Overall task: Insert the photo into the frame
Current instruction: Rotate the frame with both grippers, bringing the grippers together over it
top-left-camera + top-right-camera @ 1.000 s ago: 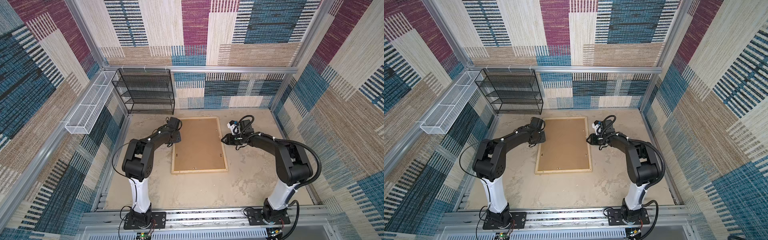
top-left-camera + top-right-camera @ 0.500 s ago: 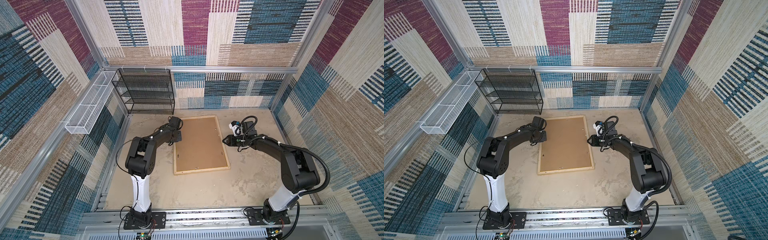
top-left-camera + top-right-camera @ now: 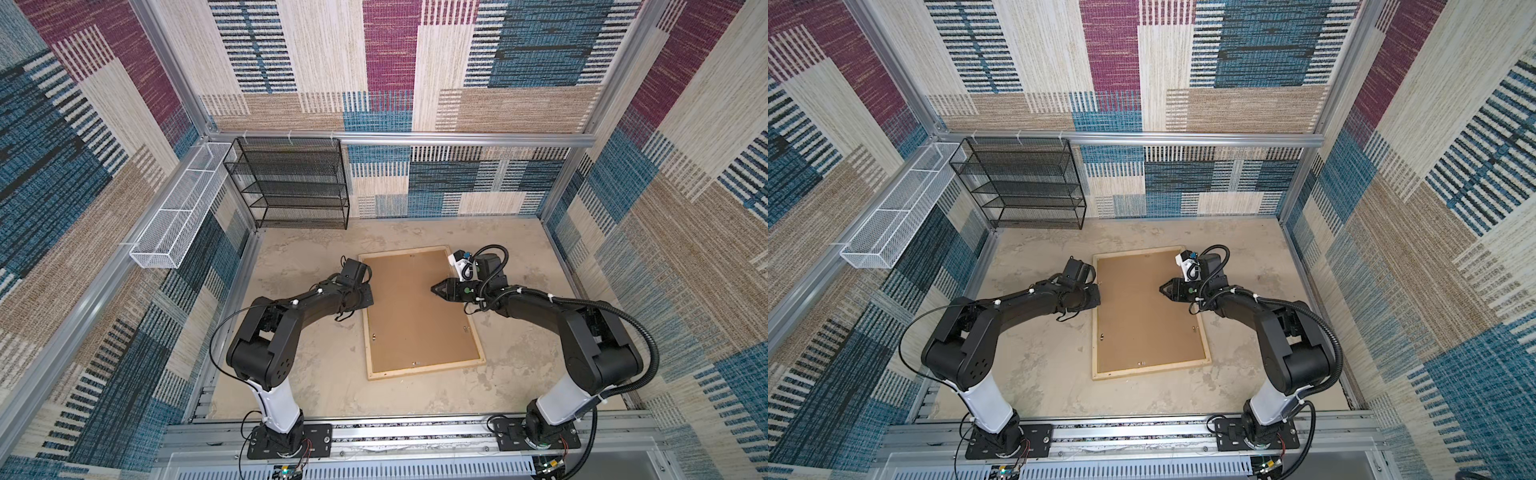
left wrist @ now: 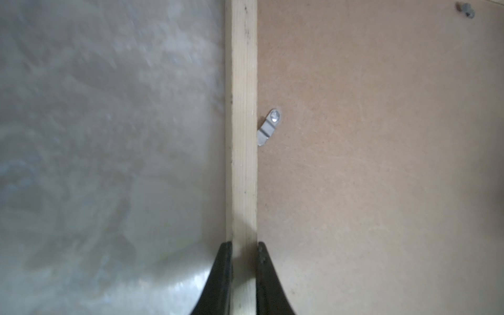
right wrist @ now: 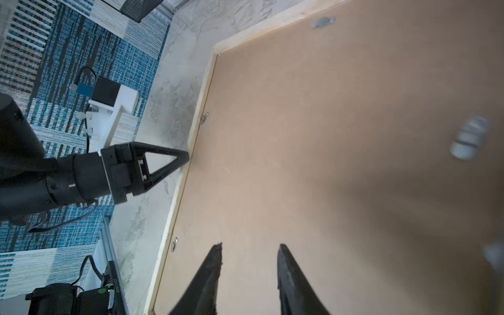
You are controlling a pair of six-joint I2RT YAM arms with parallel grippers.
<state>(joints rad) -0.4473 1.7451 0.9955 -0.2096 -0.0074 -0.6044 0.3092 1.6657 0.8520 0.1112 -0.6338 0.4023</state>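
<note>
A large rectangular frame (image 3: pixel 427 369) of thin, pale natural wood lies flat and face down in the middle of a mottled grey-beige bench (image 3: pixel 316 266) with a rough, stone-like look. In both top views its long axis runs from the robot's side toward the back wall, and the near end is skewed slightly to the right. A plain brown backing board (image 3: pixel 415 316), smooth and matte like pressed fibreboard, fills the frame (image 3: pixel 1150 369) from rail to rail. A small silver metal turn clip (image 4: pixel 270 126) is screwed to the board (image 4: pixel 381 163) right beside the rail. The left jaws, at the tip of the black left arm (image 3: pixel 307 305), are closed onto the frame's left long rail (image 4: pixel 241 136), toward its far end. One dark tapered finger presses the rail's outer face and the other its inner face. The right jaws, on the black right arm (image 3: pixel 536 307), hang over the board (image 5: pixel 327 163) near the right long rail. They are partly open, with only bare board showing in the gap, and hold nothing. Walls of woven carpet patches in blue, maroon and tan surround the bench.
</note>
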